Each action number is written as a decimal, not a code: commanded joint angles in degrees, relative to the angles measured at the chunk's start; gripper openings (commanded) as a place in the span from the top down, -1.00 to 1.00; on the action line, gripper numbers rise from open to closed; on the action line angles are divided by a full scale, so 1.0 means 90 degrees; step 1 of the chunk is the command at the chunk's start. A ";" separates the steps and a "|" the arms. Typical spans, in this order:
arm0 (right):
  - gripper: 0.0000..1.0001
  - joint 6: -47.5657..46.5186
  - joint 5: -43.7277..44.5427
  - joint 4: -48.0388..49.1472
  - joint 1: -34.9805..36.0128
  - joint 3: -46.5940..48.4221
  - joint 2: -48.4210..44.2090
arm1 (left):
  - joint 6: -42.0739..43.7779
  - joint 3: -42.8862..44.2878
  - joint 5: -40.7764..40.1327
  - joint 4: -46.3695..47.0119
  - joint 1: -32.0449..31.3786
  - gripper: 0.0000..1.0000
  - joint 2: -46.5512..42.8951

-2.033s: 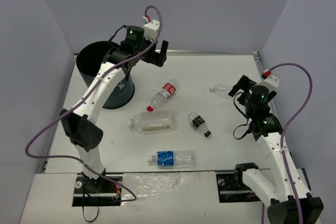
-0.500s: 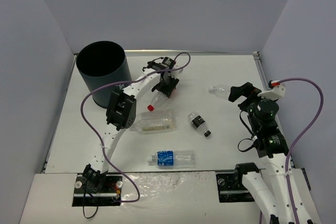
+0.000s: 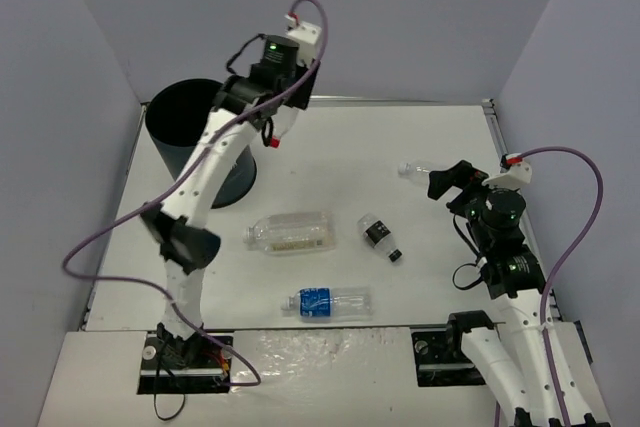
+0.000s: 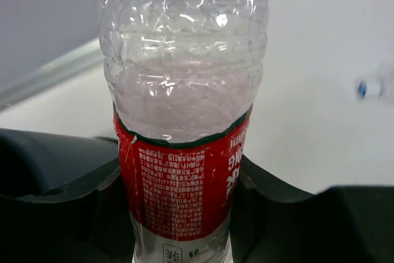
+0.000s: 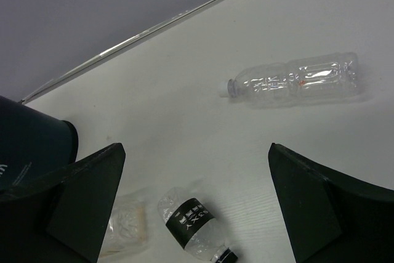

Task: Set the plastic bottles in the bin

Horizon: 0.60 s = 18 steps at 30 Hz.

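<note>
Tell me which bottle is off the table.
Red-label bottle, clamped in the left gripper near the bin. The ribbed bottle, black-label bottle, blue-label bottle and plain clear bottle lie on the table.

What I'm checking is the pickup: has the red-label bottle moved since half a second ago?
Yes. The red-label bottle, shut in the left gripper, has left the table and gone up-picture and left, ending nearer the bin.

White-and-black left arm (image 3: 203, 169) raised high and reaching to the far side, left gripper (image 3: 283, 112) pointing downward, its dark fingers (image 4: 68, 204) clamped on a clear red-labelled plastic bottle (image 4: 184, 177), white-and-black right arm (image 3: 520, 282) folded low at the right, right gripper (image 3: 450, 177) with fingers (image 5: 80, 207) spread wide apart.
</note>
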 commanded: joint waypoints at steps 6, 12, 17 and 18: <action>-1.00 -0.0333 -0.0293 0.0319 0.0020 0.0005 0.0221 | -0.0457 -0.3424 -0.1380 0.5415 0.1338 0.54 -0.4012; -1.00 -0.0480 -0.0219 0.0315 0.0031 0.0030 0.0340 | -0.0662 -0.2940 -0.0939 0.5794 0.2216 0.50 -0.3606; -1.00 -0.0510 -0.0086 0.0325 0.0039 0.0035 0.0612 | -0.0665 -0.2968 -0.0697 0.5871 0.2524 0.48 -0.3298; -1.00 -0.0530 -0.0090 0.0313 0.0035 0.0076 0.0690 | -0.0674 -0.3244 -0.0767 0.6073 0.2549 0.41 -0.3310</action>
